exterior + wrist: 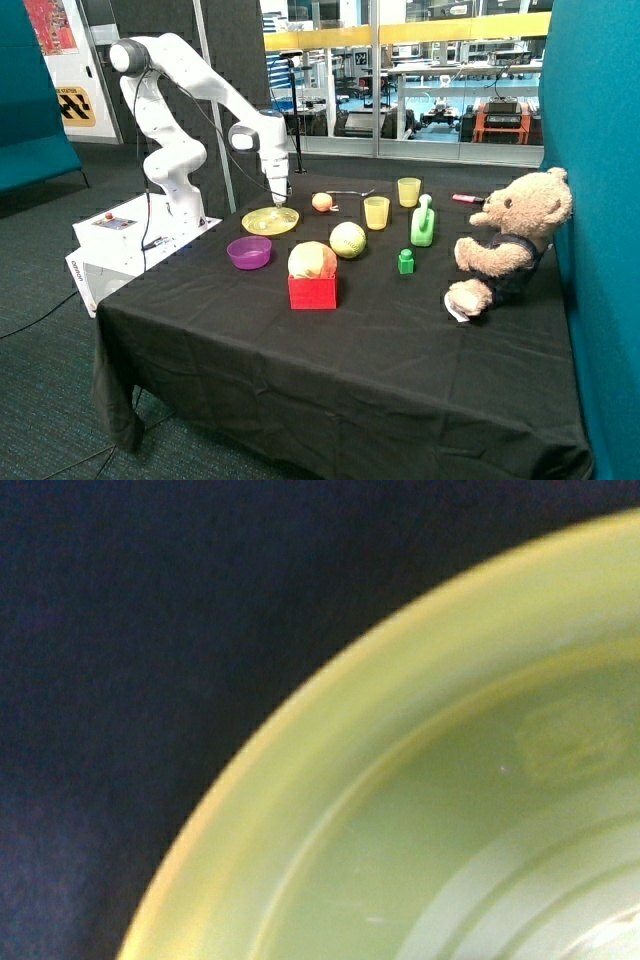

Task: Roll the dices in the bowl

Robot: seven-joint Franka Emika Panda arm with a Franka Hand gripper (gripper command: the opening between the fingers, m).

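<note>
The purple bowl [249,252] sits on the black cloth near the table's edge on the robot's side, in front of the flat yellow plate [270,221]. I see no dice in the bowl. Faint pale specks [262,224] lie on the plate, too small to tell what they are. My gripper [279,204] points straight down and hangs right at the plate's far rim, close to its surface. The wrist view shows only the plate's rim [300,780] and black cloth from very near. The gripper does not show in it.
Beside the bowl stand a red box [312,291] with a yellowish ball on it and a yellow-green ball [348,240]. Further back are two yellow cups [376,212], a small orange fruit [321,202], a green bottle [423,225], a green block [405,262] and a teddy bear [505,245].
</note>
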